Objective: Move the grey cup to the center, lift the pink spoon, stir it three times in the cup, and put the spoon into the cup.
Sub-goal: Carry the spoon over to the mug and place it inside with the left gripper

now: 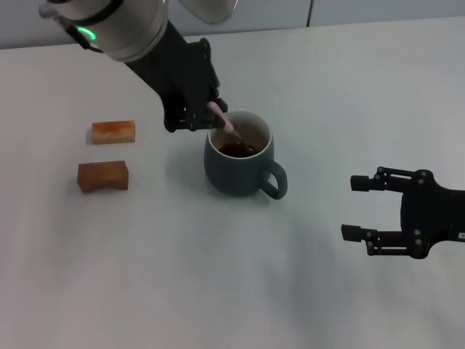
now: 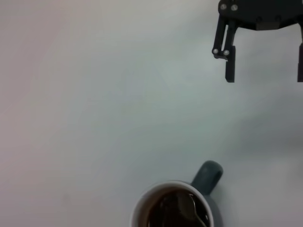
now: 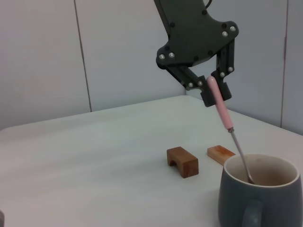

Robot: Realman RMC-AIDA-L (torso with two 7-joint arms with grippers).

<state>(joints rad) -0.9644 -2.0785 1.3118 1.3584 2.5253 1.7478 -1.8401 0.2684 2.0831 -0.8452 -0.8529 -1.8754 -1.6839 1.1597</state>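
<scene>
White tabletop (image 1: 218,276) stretches bare around the middle, with open room in front of and to the right of the rounded dark grey-teal ceramic mug (image 1: 236,169), which stands upright near the middle with its loop handle turned toward the robot's right and front. The table's far edge meets a pale wall well behind the mug. To the left, well apart from the mug, two orange-brown wooden blocks lie one behind the other: the lighter flat block (image 1: 112,131) farther back, the darker arched block (image 1: 102,176) nearer. The black left gripper (image 1: 211,115) hangs just above the mug's far-left rim, its fingers clamped on the pale pink handle of the slim metal spoon (image 3: 226,124); the spoon tilts down from the gripper, its silver bowl inside the mug, dipped in dark liquid. The black right gripper (image 1: 358,208) hovers low over the table well to the right of the mug, fingers spread apart and holding nothing.
</scene>
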